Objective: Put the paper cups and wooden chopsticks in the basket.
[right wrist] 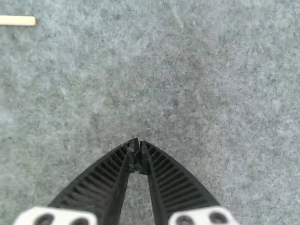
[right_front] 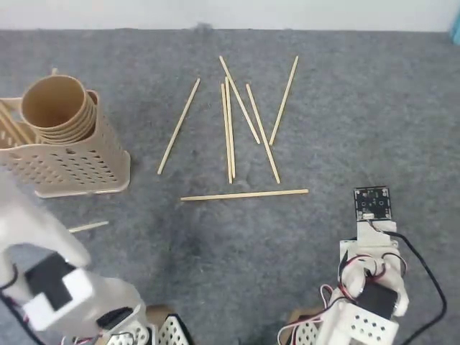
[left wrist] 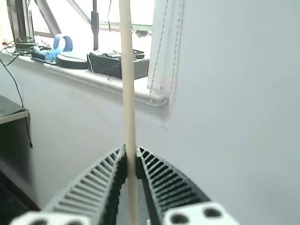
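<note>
Chopstick (left wrist: 126, 70) sits pinched in left end effector (left wrist: 131, 150), projecting beyond it.

Grey table (right_front: 374, 108): loose chopsticks (right_front: 244, 194), basket (right_front: 72, 169).

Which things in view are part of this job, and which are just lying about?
Job: basket, stacked paper cups in it, loose wooden chopsticks on the mat, one chopstick gripped in the left tool.
Lying about: blue roll, black box on the windowsill.
</note>
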